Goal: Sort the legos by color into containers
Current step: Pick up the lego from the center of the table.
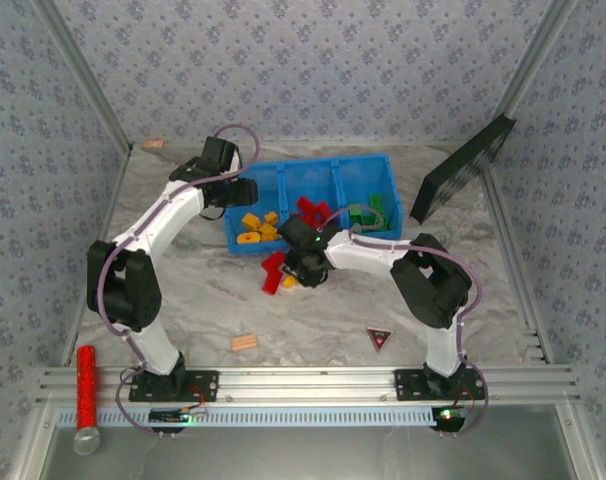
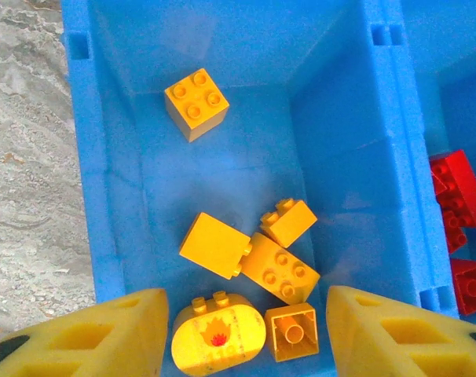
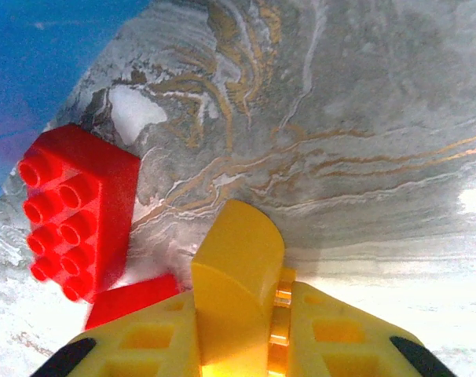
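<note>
The right end effector (image 3: 242, 334) clamped a yellow curved lego (image 3: 238, 259) between its fingers. A red lego (image 3: 77, 208) lay on the bench (image 3: 364, 118) just to its left. The left end effector (image 2: 242, 322) hung spread wide above one compartment of the blue bin (image 2: 356, 181) — six yellow legos (image 2: 281, 267) lay directly beneath.

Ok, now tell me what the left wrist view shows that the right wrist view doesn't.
Left wrist: the open left gripper above six yellow bricks in an end compartment, red bricks next door. Right wrist: the right gripper shut on a curved yellow piece, a red brick lying on the table beside it. Both: the blue bin, the marbled table.
</note>
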